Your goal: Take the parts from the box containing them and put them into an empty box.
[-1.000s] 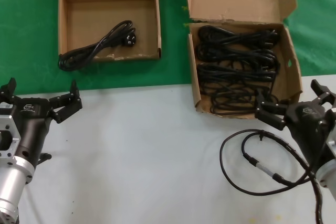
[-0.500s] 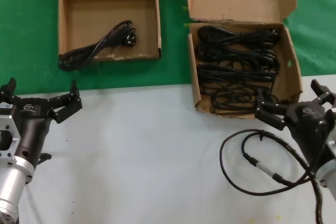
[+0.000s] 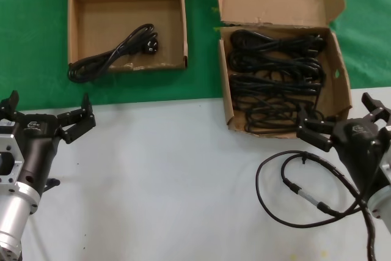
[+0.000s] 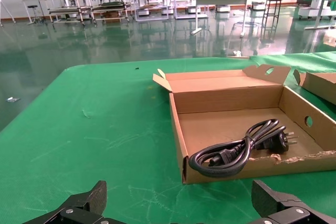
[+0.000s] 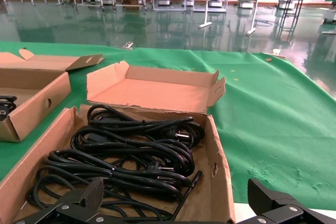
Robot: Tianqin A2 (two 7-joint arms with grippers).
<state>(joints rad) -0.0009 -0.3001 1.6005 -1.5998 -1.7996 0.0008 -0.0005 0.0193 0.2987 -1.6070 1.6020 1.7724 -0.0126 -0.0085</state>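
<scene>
Hung wide open and empty: right gripper beside full box, left gripper below one-cord box.

Left gripper and right gripper arms are running off the head view's bottom corners; wrist views are catching only fingertips. Power cords are overlapping in the full box, count unclear. The thick cable is passing under the right arm, its end hidden.
</scene>
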